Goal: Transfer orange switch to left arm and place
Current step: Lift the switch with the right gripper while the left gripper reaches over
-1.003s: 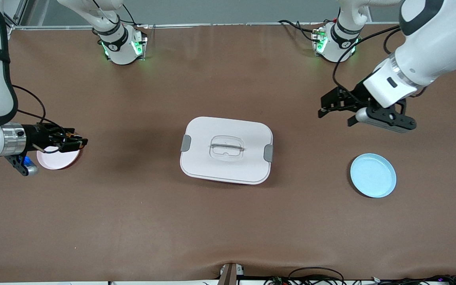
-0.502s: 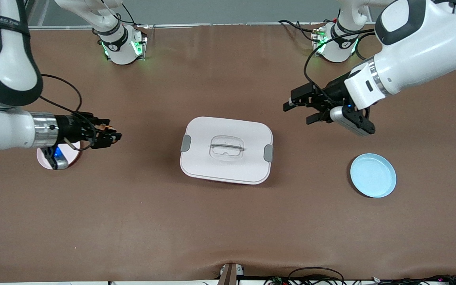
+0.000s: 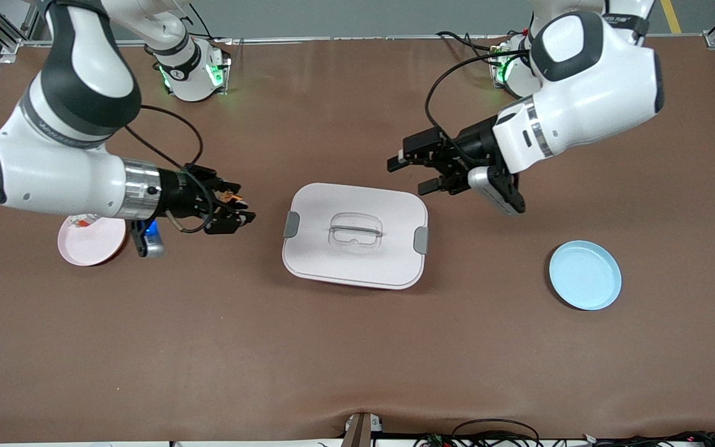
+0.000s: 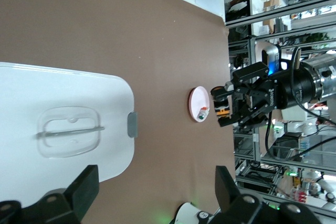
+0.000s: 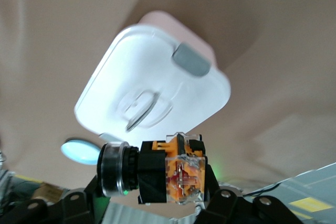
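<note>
- Since the earlier frames both grippers have travelled inward toward the box (image 3: 355, 235) from their ends of the table.
- The right gripper (image 3: 238, 213) is clamped on the orange switch (image 3: 231, 198) and is up in the air over bare table between the pink plate (image 3: 92, 239) and the box.
- In the right wrist view the orange switch (image 5: 157, 168) lies crosswise between the jaws, its black round end sticking out to one side.
- The left gripper (image 3: 413, 172) has its fingers spread wide and holds nothing; it hangs over the table just beside the box's corner toward the left arm's base.
- A small part with a red bit (image 3: 85, 221) lies on the pink plate.
- The blue plate (image 3: 584, 275) sits toward the left arm's end of the table.
</note>
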Robot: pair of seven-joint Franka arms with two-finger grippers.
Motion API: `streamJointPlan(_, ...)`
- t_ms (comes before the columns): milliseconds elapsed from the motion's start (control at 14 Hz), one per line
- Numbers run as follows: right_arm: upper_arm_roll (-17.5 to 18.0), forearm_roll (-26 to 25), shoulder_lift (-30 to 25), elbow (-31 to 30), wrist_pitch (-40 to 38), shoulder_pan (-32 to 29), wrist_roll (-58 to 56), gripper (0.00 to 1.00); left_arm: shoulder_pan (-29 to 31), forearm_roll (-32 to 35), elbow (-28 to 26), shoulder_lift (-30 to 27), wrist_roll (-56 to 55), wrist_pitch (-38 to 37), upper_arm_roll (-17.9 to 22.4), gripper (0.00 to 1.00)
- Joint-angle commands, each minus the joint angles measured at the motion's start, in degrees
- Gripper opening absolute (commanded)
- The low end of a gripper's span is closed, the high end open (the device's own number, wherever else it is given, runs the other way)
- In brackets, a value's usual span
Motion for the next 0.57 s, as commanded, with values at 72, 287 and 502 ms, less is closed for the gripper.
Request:
streamJointPlan(72,-0.6,2.44,0.19,1.19,3.52,2.84,6.91,0.0,-0.21,-4.99,-0.15,2.0,1.27,7.06,-3.46,0.9)
streamJointPlan(287,-0.69,4.29,0.36,1.63,9.41,6.35,13.77,0.0,-2.75,-8.25,-0.15,3.85,1.27,13.64,-4.17,0.87)
streamJointPlan(502,-0.69,4.12,1.15,2.94,12.58,9.17,18.52,0.0,-5.83,-11.5,0.29,5.61,1.54,19.54,-4.17,0.84)
